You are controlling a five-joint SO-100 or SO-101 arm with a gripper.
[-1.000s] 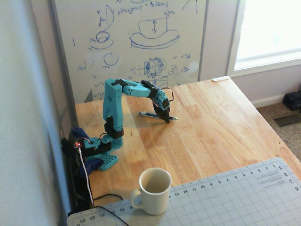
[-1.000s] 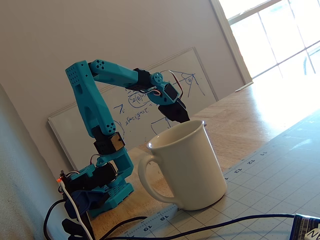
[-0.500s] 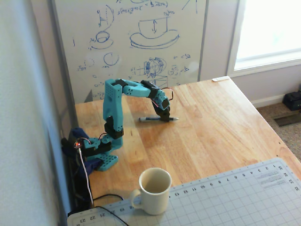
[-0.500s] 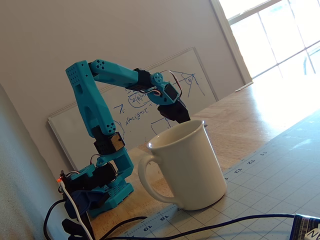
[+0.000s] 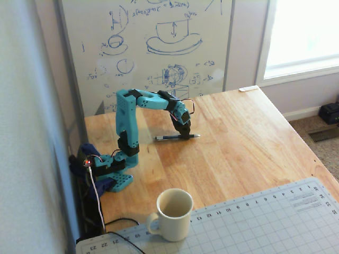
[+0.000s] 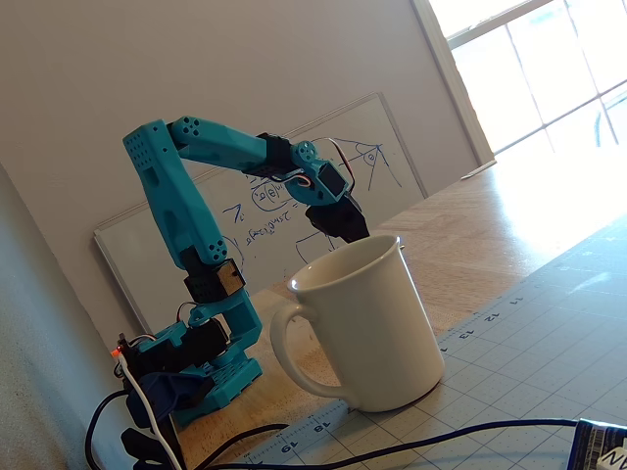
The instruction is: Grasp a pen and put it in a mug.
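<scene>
Teal claw (image 5: 185, 134) closes around the pen (image 5: 176, 137) on the table (image 5: 249, 132).

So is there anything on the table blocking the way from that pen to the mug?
Nothing visible: only bare wooden table lies between the thin dark pen and the cream-white ceramic mug, which stands on the gridded mat's edge.

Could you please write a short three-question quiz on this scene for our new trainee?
1. True or false: the pen already stands in the mug.
2. Which way does the mug's handle point in the fixed view from above: A) left, B) right, C) towards the whiteboard?
3. Fill in: the gripper is down at the ____.

Key: 1 false, it lies on the wooden table; 2 A; 3 pen.
</scene>
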